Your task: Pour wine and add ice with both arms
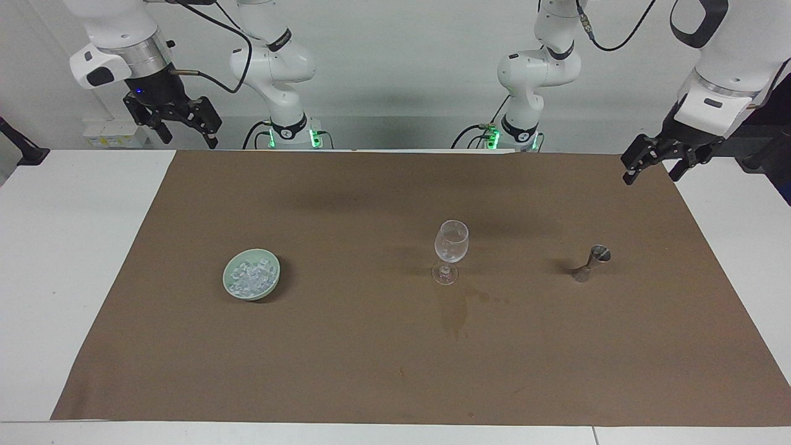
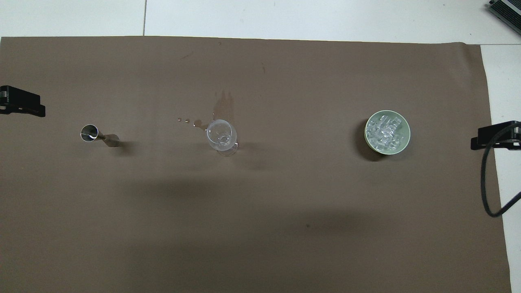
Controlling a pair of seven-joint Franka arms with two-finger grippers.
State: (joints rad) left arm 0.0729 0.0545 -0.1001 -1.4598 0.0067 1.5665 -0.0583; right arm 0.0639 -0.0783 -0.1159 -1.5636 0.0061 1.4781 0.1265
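The ice [image 1: 250,276] lies as several clear chunks in a pale green bowl [image 1: 226,283] toward the right arm's end of the brown mat; the ice [image 2: 384,131] and bowl [image 2: 407,136] also show in the overhead view. A clear stemmed glass [image 1: 451,247] [image 2: 221,134] stands upright mid-mat. A small steel jigger [image 1: 593,261] [image 2: 95,135] stands toward the left arm's end. My right gripper [image 1: 188,133] [image 2: 494,136] hangs open and empty above its corner of the mat. My left gripper [image 1: 652,173] [image 2: 22,106] hangs open and empty over its edge of the mat. Both arms wait.
A brown mat [image 1: 346,371] covers most of the white table. A wet stain [image 1: 457,312] [image 2: 223,106] with small drops lies on the mat just farther from the robots than the glass. A black cable [image 2: 486,179] loops by the right gripper.
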